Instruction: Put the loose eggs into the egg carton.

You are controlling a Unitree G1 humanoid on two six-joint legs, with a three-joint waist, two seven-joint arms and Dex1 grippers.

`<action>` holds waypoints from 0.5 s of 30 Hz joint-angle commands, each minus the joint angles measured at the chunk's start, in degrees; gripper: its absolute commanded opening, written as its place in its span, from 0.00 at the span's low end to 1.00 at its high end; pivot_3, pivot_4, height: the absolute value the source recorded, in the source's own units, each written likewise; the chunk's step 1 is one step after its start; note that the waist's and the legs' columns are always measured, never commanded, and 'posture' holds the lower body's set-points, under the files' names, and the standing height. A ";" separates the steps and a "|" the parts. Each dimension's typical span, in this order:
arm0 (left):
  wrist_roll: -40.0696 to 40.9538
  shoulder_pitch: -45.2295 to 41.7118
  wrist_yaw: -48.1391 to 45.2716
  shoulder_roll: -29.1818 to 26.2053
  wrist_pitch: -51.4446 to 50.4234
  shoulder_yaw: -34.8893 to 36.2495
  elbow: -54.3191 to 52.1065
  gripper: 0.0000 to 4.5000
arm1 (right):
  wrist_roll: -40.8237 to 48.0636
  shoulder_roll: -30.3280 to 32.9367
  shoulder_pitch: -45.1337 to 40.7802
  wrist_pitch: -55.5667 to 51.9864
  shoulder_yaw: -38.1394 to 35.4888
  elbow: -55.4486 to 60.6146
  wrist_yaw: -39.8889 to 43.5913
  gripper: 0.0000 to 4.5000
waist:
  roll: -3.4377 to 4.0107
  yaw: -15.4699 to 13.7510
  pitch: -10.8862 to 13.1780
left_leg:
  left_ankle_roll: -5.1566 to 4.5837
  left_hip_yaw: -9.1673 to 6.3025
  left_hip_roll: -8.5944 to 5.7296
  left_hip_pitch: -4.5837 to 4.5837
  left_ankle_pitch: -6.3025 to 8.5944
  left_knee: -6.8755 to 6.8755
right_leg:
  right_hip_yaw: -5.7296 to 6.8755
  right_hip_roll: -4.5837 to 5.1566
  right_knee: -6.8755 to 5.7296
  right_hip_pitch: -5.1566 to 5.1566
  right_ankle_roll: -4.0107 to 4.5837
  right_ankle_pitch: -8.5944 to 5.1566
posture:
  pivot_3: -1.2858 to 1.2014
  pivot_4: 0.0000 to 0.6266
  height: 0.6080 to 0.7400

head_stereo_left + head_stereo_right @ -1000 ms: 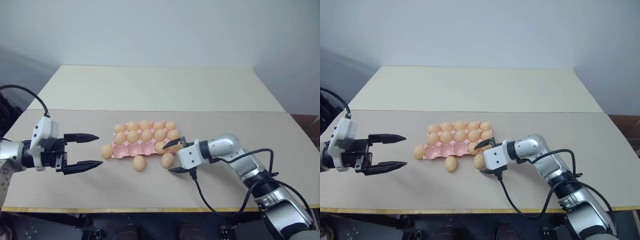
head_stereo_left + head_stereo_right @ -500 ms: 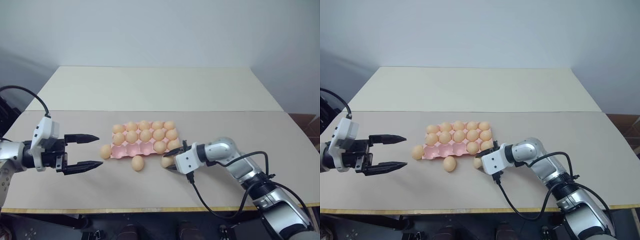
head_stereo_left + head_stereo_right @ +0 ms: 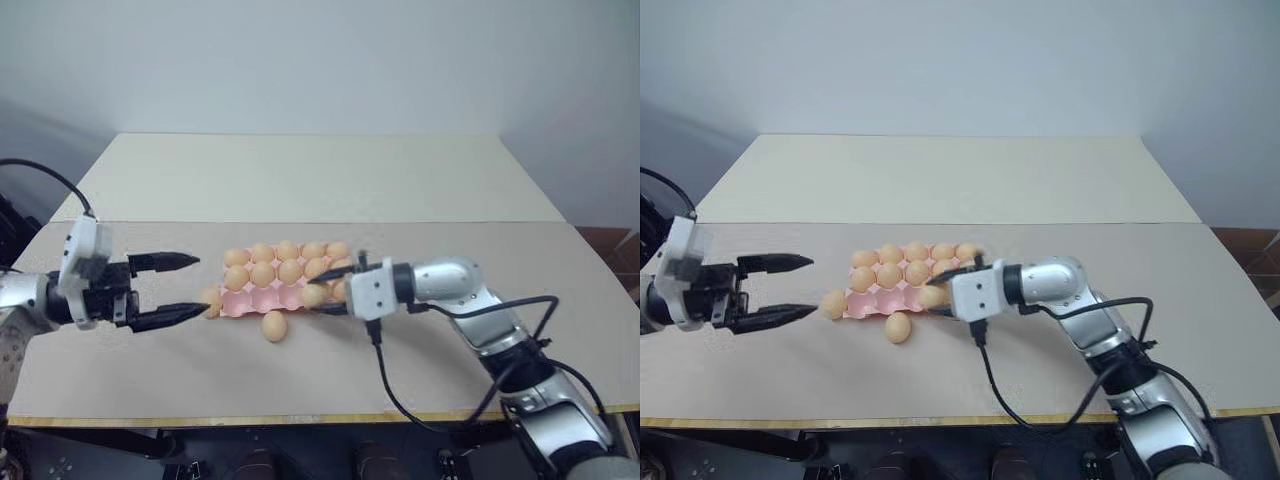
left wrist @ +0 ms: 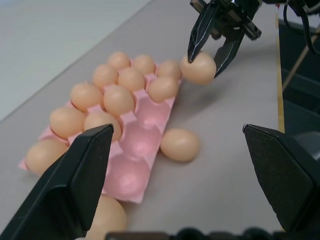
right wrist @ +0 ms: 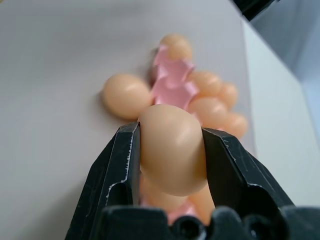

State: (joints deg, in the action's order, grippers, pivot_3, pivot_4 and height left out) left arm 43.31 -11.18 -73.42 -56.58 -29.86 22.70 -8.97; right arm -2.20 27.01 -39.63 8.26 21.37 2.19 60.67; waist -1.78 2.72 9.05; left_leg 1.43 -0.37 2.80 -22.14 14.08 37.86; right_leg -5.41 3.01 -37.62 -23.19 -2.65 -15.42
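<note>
— Where are the eggs?
— Mostly in the pink egg carton (image 3: 262,298) mid-desk (image 3: 300,180), its near row partly empty. One loose egg (image 3: 274,326) lies on the desk toward the near edge, another (image 3: 211,300) touches the carton's left end.
— And the grippers?
— Right gripper (image 3: 322,290) has its jaws clamped on an egg (image 3: 313,295) above the carton's near row. Left gripper (image 3: 185,289) hovers beside the left-end egg, jaws apart.

A plain pale grey-blue wall (image 3: 320,60) fills the 12 o'clock half of the scene behind a wide table (image 3: 300,180). The tabletop is two joined surfaces, cream at the far side and beige-grey nearer, meeting at a straight seam. A reddish-brown floor (image 3: 610,245) shows at 3 o'clock. Light is soft and even.
</note>
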 commanded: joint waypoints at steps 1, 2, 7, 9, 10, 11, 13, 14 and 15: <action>4.04 -1.73 2.15 0.33 -2.96 2.88 -0.93 1.00 | -4.12 -3.68 -3.43 1.28 1.36 -5.90 -4.74 0.41 | 0.00 0.01 0.00 | 0.00 0.00 0.00 -0.02 0.00 0.00 | 0.00 0.01 0.02 -0.01 0.00 0.00 | 0.52 0.24 1.00; 4.22 -1.77 2.29 0.32 -3.22 2.94 -1.08 1.00 | -5.24 -4.81 -4.25 1.84 1.91 -7.96 -5.79 0.41 | 0.00 0.00 0.00 | 0.00 0.00 -0.01 -0.06 0.00 0.00 | 0.00 0.02 0.03 -0.04 0.00 0.00 | 0.52 0.24 1.00; 3.63 -0.22 1.85 -0.18 -2.86 3.54 -1.89 1.00 | -9.87 -8.05 -6.84 1.85 3.77 -14.39 -8.88 0.41 | 0.01 0.03 0.01 | 0.00 0.00 -0.01 -0.09 0.00 0.00 | 0.01 0.02 0.02 -0.08 0.01 0.00 | 0.52 0.24 1.00; 3.71 0.43 1.86 -0.22 -2.83 3.97 -2.24 1.00 | -9.90 -7.92 -6.74 1.55 3.98 -14.50 -7.99 0.54 | 0.01 0.01 0.01 | 0.00 0.00 -0.01 -0.10 0.00 0.00 | 0.01 0.03 0.02 -0.08 0.01 0.00 | 0.52 0.24 1.00; 3.79 0.66 1.92 -0.22 -2.82 4.14 -2.34 1.00 | -9.23 -7.86 -6.41 1.23 3.86 -14.02 -7.29 0.59 | 0.01 -0.04 0.01 | 0.00 0.00 -0.01 -0.10 0.00 0.00 | 0.02 0.02 0.02 -0.08 0.01 0.00 | 0.52 0.24 1.00; 3.84 0.99 1.95 -0.23 -2.81 4.36 -2.41 1.00 | -8.78 -7.56 -6.06 0.99 3.91 -13.21 -6.48 0.66 | 0.02 -0.05 0.01 | 0.00 0.00 -0.01 -0.10 0.00 0.00 | 0.03 0.02 0.02 -0.08 0.01 0.00 | 0.52 0.24 1.00; 3.20 1.61 1.74 -0.26 -2.27 4.22 -2.52 1.00 | -7.91 -7.46 -5.34 0.33 3.56 -11.36 -5.78 0.82 | 0.02 -0.03 0.01 | 0.00 -0.01 0.00 -0.09 0.00 0.00 | 0.03 0.02 0.02 -0.08 0.02 0.00 | 0.52 0.24 1.00; 2.87 1.75 1.65 -0.19 -1.99 4.05 -2.49 1.00 | -7.14 -7.53 -4.97 -0.62 3.12 -10.18 -5.41 0.90 | 0.02 -0.03 0.01 | 0.00 -0.01 -0.01 -0.08 0.00 0.00 | 0.03 0.02 0.02 -0.07 0.02 0.00 | 0.52 0.24 1.00; 2.66 1.82 1.61 -0.12 -1.79 3.93 -2.49 1.00 | -6.59 -7.60 -4.73 -1.41 2.79 -9.35 -5.18 0.98 | 0.02 -0.03 0.01 | 0.00 0.00 -0.01 -0.09 0.00 0.00 | 0.03 0.02 0.02 -0.07 0.02 0.00 | 0.52 0.24 1.00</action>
State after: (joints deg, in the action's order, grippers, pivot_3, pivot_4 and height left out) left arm 46.04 -9.16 -71.52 -56.26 -32.68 25.25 -10.42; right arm -10.89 19.57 -44.23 8.06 26.01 -10.97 55.03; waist -1.76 2.69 9.06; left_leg 1.43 -0.38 2.80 -22.22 14.08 37.85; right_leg -5.39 3.03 -37.61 -23.26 -2.63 -15.43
